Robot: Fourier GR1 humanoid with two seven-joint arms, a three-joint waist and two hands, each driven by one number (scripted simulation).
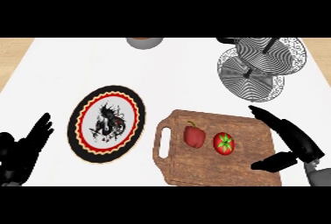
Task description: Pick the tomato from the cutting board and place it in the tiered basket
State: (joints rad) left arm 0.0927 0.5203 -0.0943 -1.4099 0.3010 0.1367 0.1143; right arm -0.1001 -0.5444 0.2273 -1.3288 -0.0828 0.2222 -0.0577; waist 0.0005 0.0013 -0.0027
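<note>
**Open hand beside the tomato: where the pick could slip**

The cutting board [258, 131] is the landmark here. Left of it, just apart from its handle end, lies a decorated plate [107, 124] with a black rim. Beyond the board's far right corner, a little way off, stands the tiered basket [260, 65], its wire trays overlapping. Far off beyond the board's left end sits a grey bowl [143, 42], cut by the view's edge.

Over the board's right edge, the right hand [291, 140] is spread wide, fingers long and straight, thumb out toward the near corner, holding nothing. The left hand [22, 148] rests open well left of the board, past the plate.

On the board, near its middle, the tomato [223, 143] sits just right of a red pepper [195, 134]; they look close but apart.

The likely troubles: the round tomato may roll toward the pepper if the fingers nudge it before closing; the fingers could catch the pepper instead; and the carry to the basket could clip its upper tray.
</note>
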